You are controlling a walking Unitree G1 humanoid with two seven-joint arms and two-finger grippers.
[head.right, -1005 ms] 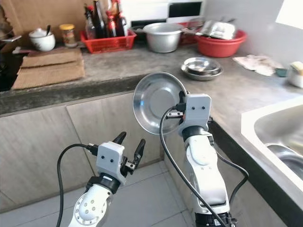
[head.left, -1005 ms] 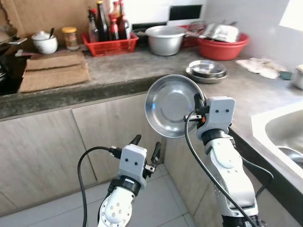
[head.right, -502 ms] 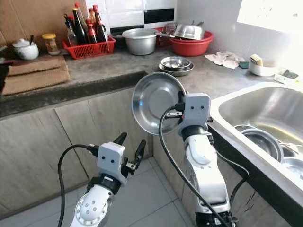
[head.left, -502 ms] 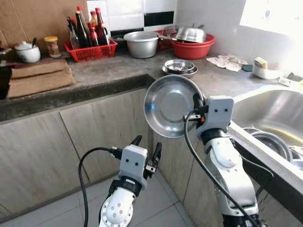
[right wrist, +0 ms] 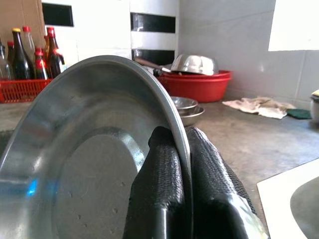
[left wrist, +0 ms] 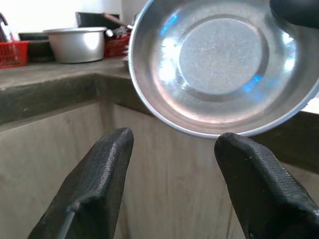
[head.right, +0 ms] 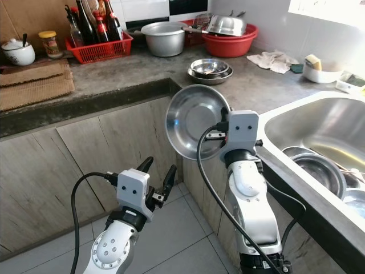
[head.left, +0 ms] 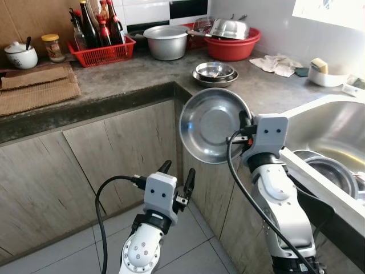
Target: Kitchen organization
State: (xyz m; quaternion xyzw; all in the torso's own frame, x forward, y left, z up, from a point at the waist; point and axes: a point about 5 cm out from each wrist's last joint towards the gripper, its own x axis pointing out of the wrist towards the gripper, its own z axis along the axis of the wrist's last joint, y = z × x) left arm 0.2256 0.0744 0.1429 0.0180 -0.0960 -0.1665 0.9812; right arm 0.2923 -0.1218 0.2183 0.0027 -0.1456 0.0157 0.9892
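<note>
The right gripper (head.left: pixel 244 132) clamped the steel dish (head.left: pixel 214 125) by its rim, held on edge, with the stacked bowls (head.left: pixel 214 73) probably its destination ahead on the counter, while the left gripper (head.left: pixel 177 178) hung open

No readable text anywhere. The bottles (head.left: pixel 94 23) at upper left carry labels, too small to read.

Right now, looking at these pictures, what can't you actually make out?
- Sink: the eye views' right edge cuts it off, so its full contents are hidden.
- Bottles in the red basket: labels too small; tops cut by the top edge.
- Cabinet, left wrist view: partly hidden behind the steel plate gripped by the right end effector.
</note>
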